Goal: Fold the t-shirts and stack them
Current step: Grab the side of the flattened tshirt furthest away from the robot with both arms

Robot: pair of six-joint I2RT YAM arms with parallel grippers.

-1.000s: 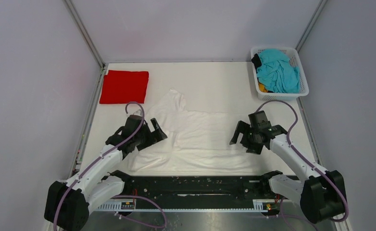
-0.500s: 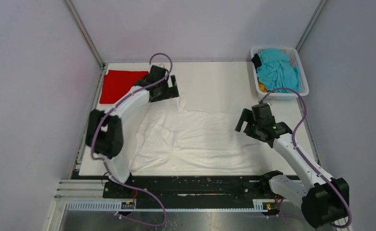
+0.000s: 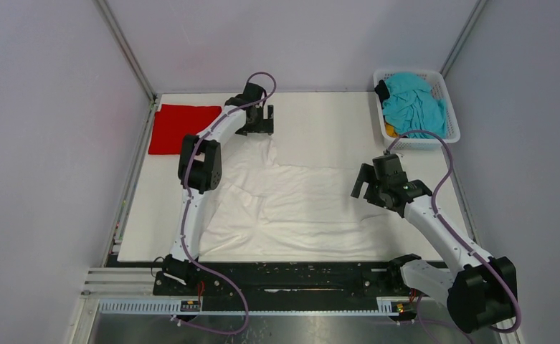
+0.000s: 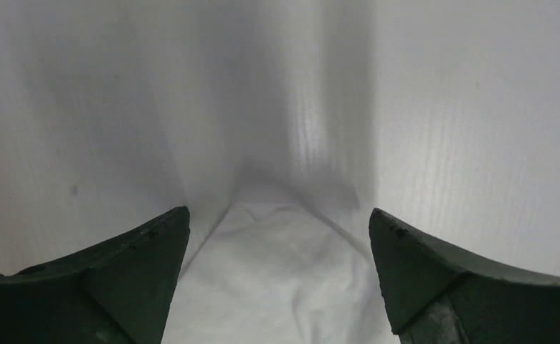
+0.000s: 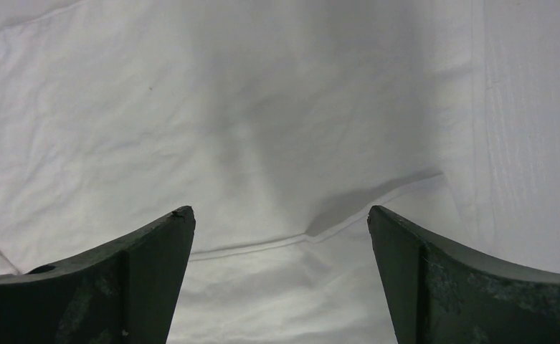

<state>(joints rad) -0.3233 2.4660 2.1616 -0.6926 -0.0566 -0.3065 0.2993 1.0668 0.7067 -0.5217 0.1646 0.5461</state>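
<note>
White t-shirt (image 3: 298,208) lies spread mid-table (image 3: 320,115). Left arm stretches fully toward 12 o'clock, left gripper (image 3: 259,126) over the sleeve tip, jaws wide apart, empty. Right arm is bent, right gripper (image 3: 365,192) at the shirt's 3 o'clock edge, likewise agape and empty.

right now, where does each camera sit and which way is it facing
Top external: above and behind the arms, facing down on the table; shows both arms whole, the left end effector near the far tip of the white t-shirt, the right end effector at its right edge.
Left wrist: on the left arm's wrist, facing down past its two dark fingers at a shirt tip on bare table.
Right wrist: on the right arm's wrist, facing down past its own fingers at a hemmed stretch of shirt.
Shared: all three show the white t-shirt; both wrist views frame it between open fingers.
</note>
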